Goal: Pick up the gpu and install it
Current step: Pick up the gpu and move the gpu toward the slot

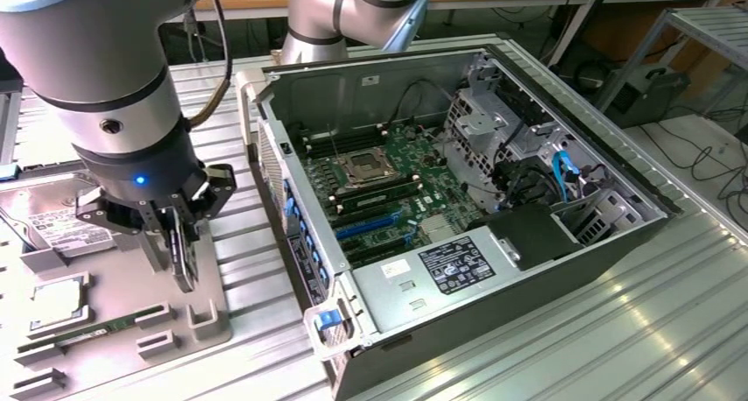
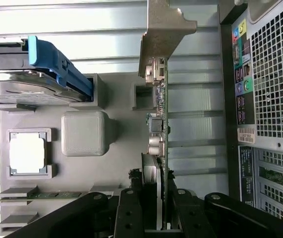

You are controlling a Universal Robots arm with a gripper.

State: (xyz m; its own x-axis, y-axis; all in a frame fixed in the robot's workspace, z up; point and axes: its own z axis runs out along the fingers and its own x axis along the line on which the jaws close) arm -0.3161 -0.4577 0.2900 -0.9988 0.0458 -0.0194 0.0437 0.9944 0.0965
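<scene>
Exterior view first: the gripper [image 1: 178, 243] hangs off a fat silver-and-black arm over a matte grey tray [image 1: 216, 283] with blocky moulded holders. It's pinched down narrow on the gpu [image 1: 184, 265], which hangs edge-on straight below the fingers, so it reads as a thin dark sliver. I can't tell if its lower edge is touching the tray or just above it. On the exterior view's left of the gripper there's a boxy silver hard drive [image 1: 52, 230], and nearer the camera a square metal-topped cpu [image 1: 52, 300] and a skinny green memory stick [image 1: 100, 331]. On the gripper's other side, close by, is the open sheet-metal pc case [image 1: 561, 270] lying on ribbed metal, with a green motherboard [image 1: 386, 178] and blue slots [image 1: 368, 228] inside. Wrist view: 2 black jointed fingers [image 2: 126, 213] squeeze the gpu [image 2: 164, 134] between them. The card runs straight out ahead of them, green edge with little silver parts, ending in a flat silver bracket [image 2: 163, 29]. Off to one side of the card sit a rounded grey block [image 2: 84, 133], the cpu [image 2: 28, 153], the memory stick [image 2: 42, 195] and the hard drive [image 2: 32, 94] with a glossy blue plastic handle [image 2: 57, 64]. On the other side is the case's perforated rear mesh [image 2: 275, 74].
</scene>
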